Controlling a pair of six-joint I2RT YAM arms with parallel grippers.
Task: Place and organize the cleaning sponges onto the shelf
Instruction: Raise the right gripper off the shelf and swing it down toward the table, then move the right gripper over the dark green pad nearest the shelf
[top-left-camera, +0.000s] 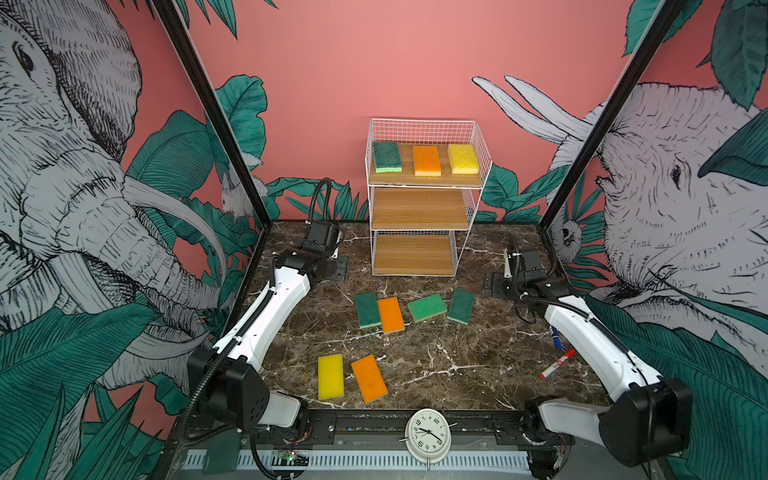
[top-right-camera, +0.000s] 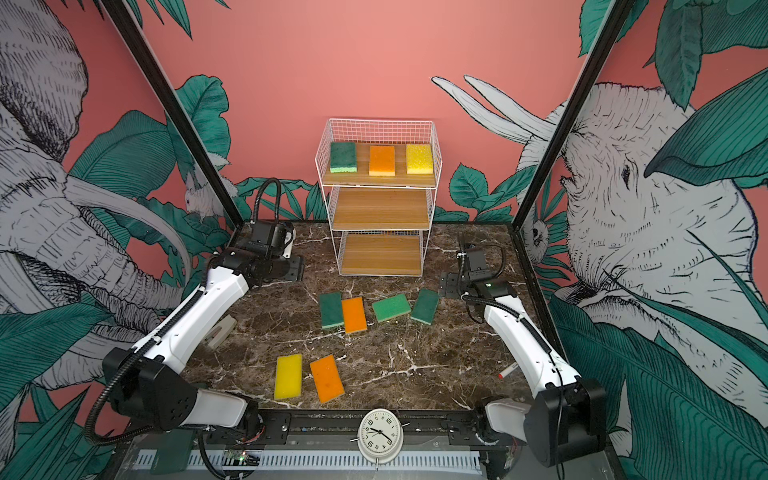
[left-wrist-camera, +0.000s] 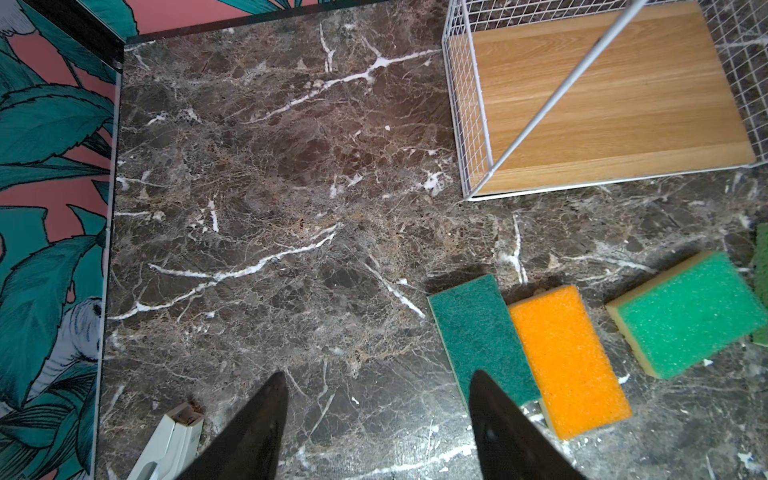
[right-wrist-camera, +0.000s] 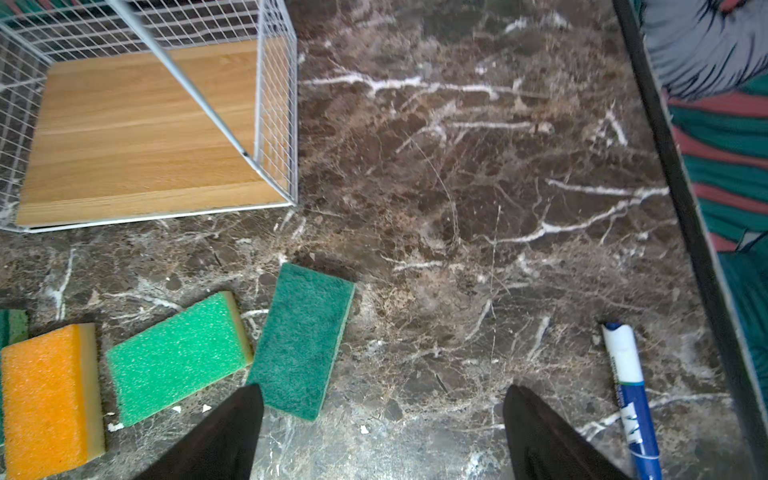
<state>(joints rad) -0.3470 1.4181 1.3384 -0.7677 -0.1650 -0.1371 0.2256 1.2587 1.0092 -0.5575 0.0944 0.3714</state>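
Seen from above: a marble table (top-left-camera: 457, 374) with a three-tier wire shelf (top-left-camera: 419, 210) at its far middle. Its top board carries a shelved green sponge (top-left-camera: 387, 157), a shelved orange sponge (top-left-camera: 427, 161) and a shelved yellow sponge (top-left-camera: 462, 158), side by side from left to right. The middle and bottom boards are bare.

Six sponges lie on the table. Four make a loose row just in front of the shelf: a left dark green sponge (top-left-camera: 367, 310) touching a middle orange sponge (top-left-camera: 391, 314) on its right, then a light green sponge (top-left-camera: 427, 307) lying crosswise at a tilt, then a right dark green sponge (top-left-camera: 461, 306). A near yellow sponge (top-left-camera: 331, 377) and a near orange sponge (top-left-camera: 369, 378) lie well nearer, left of centre.

The left gripper (left-wrist-camera: 378, 415) and the right gripper (right-wrist-camera: 382, 432) both hang above bare marble, one off each end of the row. Each has its fingers spread wide and holds nothing.

The right dark green sponge lies just left of the right gripper, beside its inner fingertip. Its long axis runs near to far, the far end leaning slightly right. The left dark green sponge mirrors this, just right of the left gripper and also running near to far.

Each arm looks closer to its own end of the row. Both pairs of fingers open left to right, so they seem already set to span a sponge's short width after a sideways shift toward the middle. A blue pen (right-wrist-camera: 627, 386) lies just right of the right gripper, away from the sponges
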